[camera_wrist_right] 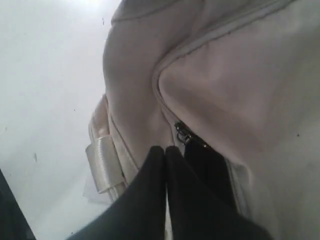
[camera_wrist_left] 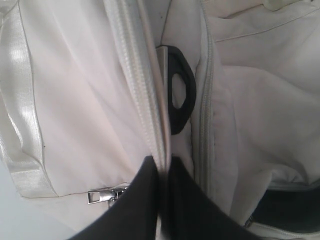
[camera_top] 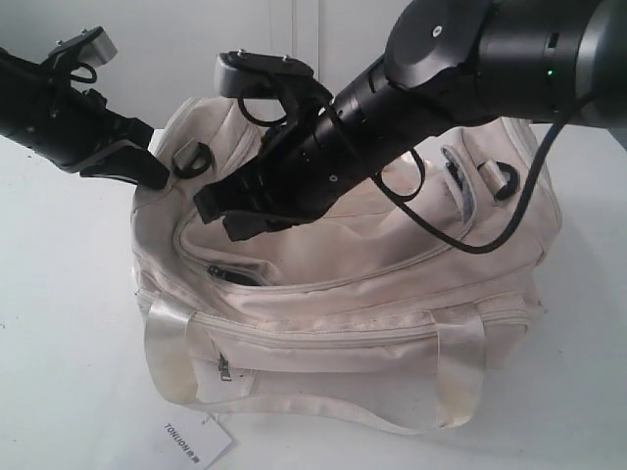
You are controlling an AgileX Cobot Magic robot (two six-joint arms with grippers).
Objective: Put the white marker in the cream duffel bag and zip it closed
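The left arm comes in low from the far left, and the left gripper (camera_top: 155, 174) is at the upper left end of the cream duffel bag (camera_top: 392, 279). In the left wrist view its two dark fingers (camera_wrist_left: 135, 200) are clamped on a raised ridge of bag fabric beside a zipper track. The right arm slants down from the upper right across the top of the bag, a black cable (camera_top: 509, 225) looping under it. The right gripper (camera_top: 220, 215) points at the left part of the curved top zipper. Its fingers (camera_wrist_right: 145, 195) are pressed together just beside the zipper slider (camera_wrist_right: 182, 134). Whether they pinch anything is hard to say, as the view there is dark.

The bag sits on a white table (camera_top: 59, 343), its top zipper gaping a little at the left and showing dark lining. The right arm covers much of the bag's top. I cannot make out the white marker in any view.

Counted: two arms, one bag and one shiny front handle (camera_top: 460, 372). There are also two black D-rings, one at the left end (camera_top: 193, 159) and one at the right (camera_top: 505, 182). One front pocket zip pull (camera_top: 224, 368) shows, and one paper tag (camera_top: 191, 443) lies at the bag's front left corner.
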